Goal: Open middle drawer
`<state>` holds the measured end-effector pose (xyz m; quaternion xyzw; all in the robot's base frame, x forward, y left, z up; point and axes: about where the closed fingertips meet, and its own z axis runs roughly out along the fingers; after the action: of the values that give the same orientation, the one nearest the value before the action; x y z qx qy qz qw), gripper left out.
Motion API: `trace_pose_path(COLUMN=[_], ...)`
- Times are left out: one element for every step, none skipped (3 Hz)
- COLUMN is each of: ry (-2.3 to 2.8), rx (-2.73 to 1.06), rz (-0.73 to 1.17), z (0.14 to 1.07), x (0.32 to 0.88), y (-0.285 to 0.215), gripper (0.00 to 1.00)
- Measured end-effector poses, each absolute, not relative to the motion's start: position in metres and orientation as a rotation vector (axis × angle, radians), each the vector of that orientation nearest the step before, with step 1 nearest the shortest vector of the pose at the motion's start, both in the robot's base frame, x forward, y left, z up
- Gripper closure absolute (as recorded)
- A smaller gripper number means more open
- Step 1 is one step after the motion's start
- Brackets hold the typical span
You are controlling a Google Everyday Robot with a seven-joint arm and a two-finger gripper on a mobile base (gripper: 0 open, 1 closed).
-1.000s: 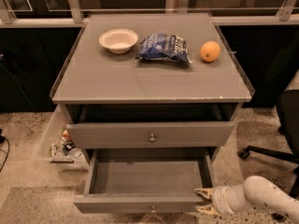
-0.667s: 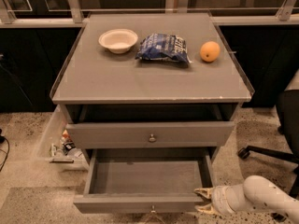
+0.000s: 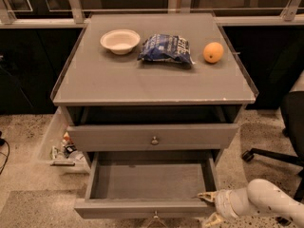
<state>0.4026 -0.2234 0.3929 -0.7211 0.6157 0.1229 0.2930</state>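
Note:
The middle drawer [image 3: 151, 180] is pulled far out, showing its plain grey inside, with its small metal knob [image 3: 155, 217] at the centre of the front, near the bottom edge of the view. My gripper [image 3: 209, 208] is at the lower right, at the right end of the drawer's front panel. Its fingers stand apart and hold nothing; the upper fingertip [image 3: 204, 196] lies by the top edge of the front. The white forearm [image 3: 266, 204] runs off to the right.
The top drawer [image 3: 153, 137] stands slightly out above the open one. On the cabinet top [image 3: 142, 84] lie a white bowl [image 3: 119, 41], a blue chip bag [image 3: 165, 48] and an orange [image 3: 213, 52]. A clear bin of clutter [image 3: 61, 148] stands at left, an office chair base [image 3: 270, 156] at right.

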Motion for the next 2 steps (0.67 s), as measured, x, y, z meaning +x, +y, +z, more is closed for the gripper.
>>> trace_pose_path(ry=[1.64,1.626], rx=[-1.921,-1.92], rz=[0.328,0.354], z=[0.393,0.387], x=[0.403,0.388], y=[-0.223,-0.225], gripper=[0.0,0.19])
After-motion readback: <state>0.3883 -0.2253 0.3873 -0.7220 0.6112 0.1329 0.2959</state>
